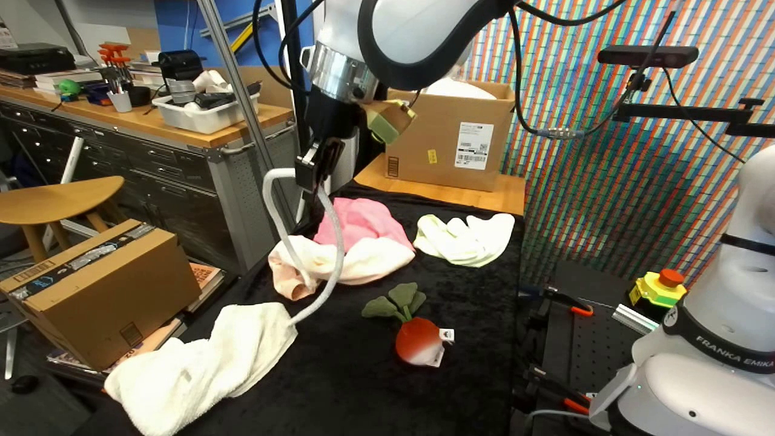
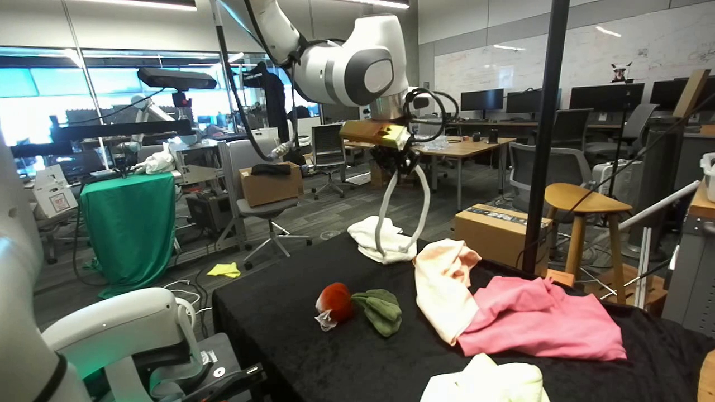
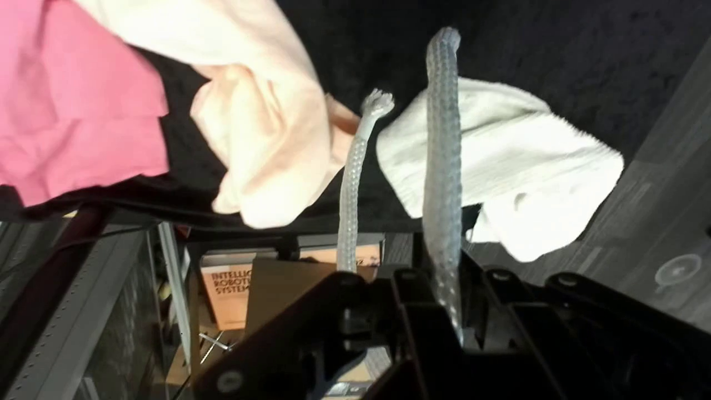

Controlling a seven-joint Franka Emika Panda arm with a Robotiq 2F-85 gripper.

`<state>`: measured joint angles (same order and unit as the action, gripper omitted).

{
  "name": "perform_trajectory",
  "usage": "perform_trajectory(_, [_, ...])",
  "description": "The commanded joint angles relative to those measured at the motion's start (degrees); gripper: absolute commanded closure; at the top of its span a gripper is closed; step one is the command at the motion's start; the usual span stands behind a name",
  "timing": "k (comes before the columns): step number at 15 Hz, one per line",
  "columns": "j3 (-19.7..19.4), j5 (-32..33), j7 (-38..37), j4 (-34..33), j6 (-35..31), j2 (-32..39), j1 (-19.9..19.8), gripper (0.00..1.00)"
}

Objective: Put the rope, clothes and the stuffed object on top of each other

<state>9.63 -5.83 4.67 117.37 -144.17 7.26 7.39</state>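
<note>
Four cloths lay apart from the plush radish (image 1: pixel 416 339), so the stack seemed barely begun. Among these clothes, the peach-cream cloth (image 1: pixel 375 260) was nearest its leaves and touched the pink cloth (image 1: pixel 366 221), which lay farther from the plush radish; in an exterior view the white cloth (image 1: pixel 218 357) sat to its left, and the pale yellow-green cloth (image 1: pixel 484 236) beyond it and to its right. The plush radish itself rested on the black table cover (image 1: pixel 472 387) with nothing on it. High up, off the leafy side of the plush radish, the gripper (image 2: pixel 400 164) pinched the rope (image 3: pixel 442 166), which hung in two strands, both frayed ends showing in the wrist view. The step in hand looked to be carrying the rope to the pile; which cloth was meant as its base could not be told, nor whether the ends touched anything below. The next move, I judged, called for centring both strands over one cloth, lowering until they lay on the fabric, and only then parting the fingers, since letting go high might spill the rope toward the plush radish. Being round, that probably belonged on top, last.
</note>
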Motion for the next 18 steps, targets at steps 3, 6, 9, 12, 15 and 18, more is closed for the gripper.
perform_trajectory(3, [-3.3,0.7,-1.4,-3.2,-6.4,0.6,-2.2,0.94])
perform_trajectory(6, [-5.1,0.5,-1.1,-4.2,-7.5,0.5,-3.8,0.93])
perform_trajectory(9, [-6.5,-0.5,-0.3,-4.9,-7.6,0.4,-5.7,0.93])
perform_trajectory(12, [-7.7,-2.0,1.0,-4.7,-5.6,-0.7,-7.9,0.93])
perform_trajectory(15, [-8.7,-4.1,3.0,-3.3,-2.3,-2.9,-10.0,0.93])
perform_trajectory(18, [-10.4,-6.1,6.0,-0.7,3.4,-6.9,-12.0,0.93])
